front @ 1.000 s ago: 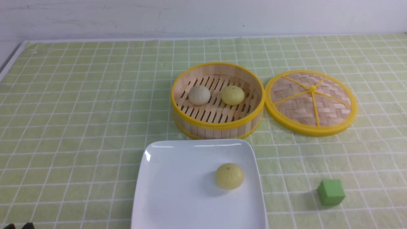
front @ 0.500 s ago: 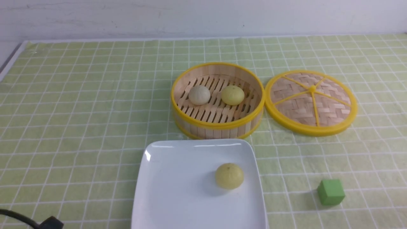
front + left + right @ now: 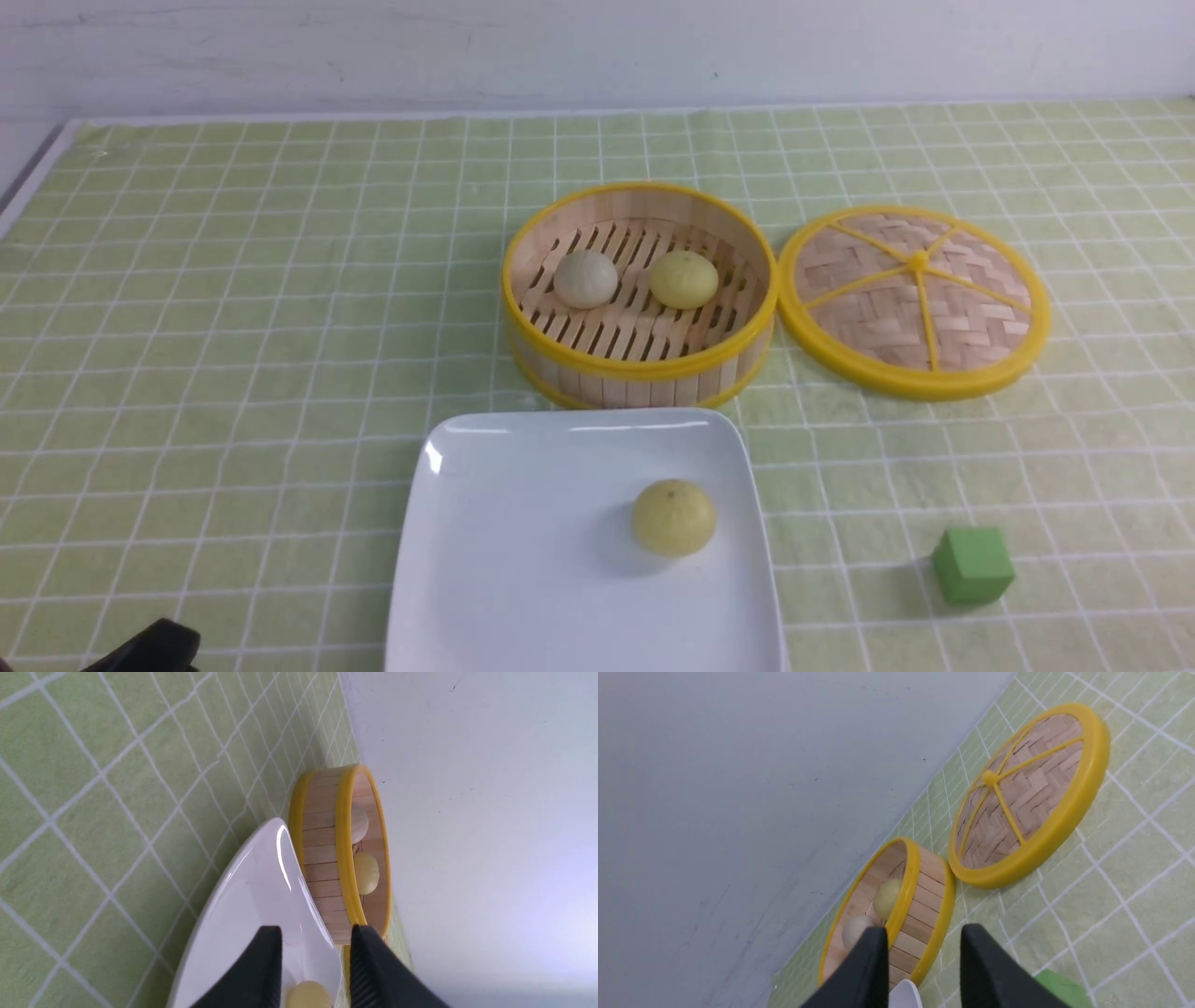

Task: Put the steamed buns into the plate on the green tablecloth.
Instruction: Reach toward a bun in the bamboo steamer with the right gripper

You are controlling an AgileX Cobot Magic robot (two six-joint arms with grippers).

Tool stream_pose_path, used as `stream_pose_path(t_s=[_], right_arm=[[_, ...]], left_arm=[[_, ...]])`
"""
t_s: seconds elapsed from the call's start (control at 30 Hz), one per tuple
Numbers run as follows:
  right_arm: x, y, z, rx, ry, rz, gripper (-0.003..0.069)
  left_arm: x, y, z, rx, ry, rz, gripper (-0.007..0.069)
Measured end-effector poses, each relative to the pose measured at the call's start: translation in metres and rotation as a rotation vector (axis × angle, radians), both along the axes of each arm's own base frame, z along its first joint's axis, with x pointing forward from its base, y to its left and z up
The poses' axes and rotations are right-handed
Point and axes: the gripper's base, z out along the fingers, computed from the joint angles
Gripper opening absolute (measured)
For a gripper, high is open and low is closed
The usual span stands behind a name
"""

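Observation:
A white square plate [image 3: 523, 523] lies on the green tablecloth [image 3: 233, 327] at the near centre, with one pale yellow steamed bun [image 3: 674, 517] on it. An off-white bun [image 3: 585, 278] and a second yellow bun [image 3: 683, 279] sit in the bamboo steamer basket [image 3: 644, 364] just behind the plate. My left gripper [image 3: 316, 928] is open and empty, low by the plate's near left side; that view shows the plate [image 3: 252, 896] and the basket [image 3: 343, 849]. My right gripper [image 3: 924, 928] is open and empty, and is out of the front view.
The woven steamer lid [image 3: 915, 299] lies flat to the right of the basket. A green cube [image 3: 972, 564] sits right of the plate. A dark part of my left arm [image 3: 149, 649] shows at the bottom left corner. A wall stands behind the table.
The dark part of my left arm has come further into the bottom left corner, moving right and slightly up. The buns, plate, basket and cube have not moved.

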Motion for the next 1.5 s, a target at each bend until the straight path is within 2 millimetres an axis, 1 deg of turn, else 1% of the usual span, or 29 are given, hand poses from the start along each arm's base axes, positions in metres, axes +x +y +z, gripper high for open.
stream_pose_path(t_s=[0.1,0.17,0.2,0.27,0.33,0.4,0.43,0.47,0.53,0.57,0.67,0.73,0.77,0.8,0.83,0.87,0.9,1.07,1.1,1.13,1.17,1.2,1.23,1.27,1.3,1.33,1.4,1.43,1.5], right_arm=[[0.000,0.000,0.000,-0.012,-0.002,0.000,0.0220],[-0.001,-0.001,0.008,-0.026,-0.032,-0.004,0.0165],[-0.001,-0.001,0.010,-0.025,-0.037,-0.005,0.0160],[-0.005,-0.002,0.036,-0.054,-0.137,-0.023,0.0088],[-0.011,-0.004,0.061,-0.141,-0.225,-0.037,0.0031],[-0.014,-0.002,0.080,-0.265,-0.240,-0.027,0.0001],[-0.014,-0.002,0.086,-0.314,-0.232,-0.019,0.0000],[-0.010,0.001,0.091,-0.381,-0.167,0.014,0.0000],[0.000,0.004,0.092,-0.469,-0.009,0.084,0.0001],[0.005,0.006,0.090,-0.501,0.080,0.120,0.0001],[0.028,0.011,0.076,-0.561,0.451,0.275,0.0001],[0.041,0.015,0.069,-0.572,0.615,0.362,0.0001],[0.043,0.016,0.069,-0.572,0.622,0.369,0.0001],[0.059,0.022,0.066,-0.572,0.705,0.467,0.0002],[0.064,0.025,0.066,-0.585,0.711,0.512,0.0003],[0.078,0.033,0.065,-0.566,0.717,0.602,0.0006],[0.086,0.038,0.066,-0.556,0.704,0.658,0.0008],[0.137,0.070,0.067,-0.483,0.565,0.936,0.0041],[0.139,0.072,0.069,-0.486,0.553,0.947,0.0043],[0.161,0.086,0.067,-0.493,0.529,1.007,0.0061],[0.164,0.090,0.069,-0.504,0.514,1.018,0.0063],[0.182,0.102,0.066,-0.520,0.516,1.048,0.0078],[0.197,0.114,0.069,-0.550,0.499,1.067,0.0090],[0.204,0.117,0.068,-0.561,0.498,1.068,0.0095],[0.227,0.135,0.067,-0.608,0.499,1.083,0.0120],[0.233,0.138,0.067,-0.625,0.498,1.082,0.0127],[0.271,0.160,0.059,-0.714,0.527,1.062,0.0183],[0.284,0.167,0.062,-0.743,0.517,1.041,0.0204],[0.314,0.178,0.060,-0.789,0.536,0.989,0.0258]], left_arm=[[0.001,0.002,0.002,0.001,-0.027,0.018,0.0239],[0.002,0.005,0.012,0.038,-0.100,0.045,0.0212],[0.001,0.005,0.014,0.050,-0.107,0.044,0.0204],[-0.004,0.006,0.048,0.207,-0.236,0.035,0.0132],[-0.011,0.006,0.082,0.349,-0.332,0.031,0.0052],[-0.011,0.005,0.103,0.456,-0.325,0.000,0.0013],[-0.007,0.003,0.106,0.492,-0.280,-0.029,0.0005],[0.000,0.001,0.113,0.531,-0.212,-0.074,0.0002],[0.015,-0.004,0.109,0.569,-0.020,-0.187,0.0002],[0.021,-0.006,0.105,0.574,0.070,-0.237,0.0002],[0.046,-0.011,0.088,0.596,0.389,-0.419,0.0002],[0.060,-0.013,0.081,0.625,0.507,-0.506,0.0002],[0.061,-0.013,0.081,0.635,0.513,-0.520,0.0002],[0.075,-0.015,0.077,0.665,0.580,-0.595,0.0002],[0.079,-0.015,0.077,0.677,0.584,-0.614,0.0003],[0.091,-0.017,0.074,0.695,0.608,-0.661,0.0006],[0.096,-0.017,0.073,0.704,0.613,-0.682,0.0009],[0.114,-0.020,0.071,0.732,0.598,-0.737,0.0034],[0.115,-0.020,0.071,0.733,0.596,-0.736,0.0036],[0.118,-0.020,0.070,0.737,0.586,-0.729,0.0047],[0.118,-0.020,0.070,0.737,0.586,-0.728,0.0048],[0.119,-0.020,0.070,0.738,0.581,-0.722,0.0057],[0.120,-0.020,0.069,0.738,0.580,-0.719,0.0066],[0.120,-0.020,0.070,0.739,0.579,-0.718,0.0066],[0.120,-0.020,0.069,0.749,0.574,-0.725,0.0080],[0.121,-0.020,0.069,0.750,0.574,-0.726,0.0083],[0.121,-0.020,0.069,0.772,0.563,-0.736,0.0108],[0.121,-0.019,0.069,0.776,0.561,-0.739,0.0120],[0.121,-0.019,0.069,0.780,0.559,-0.742,0.0146]])
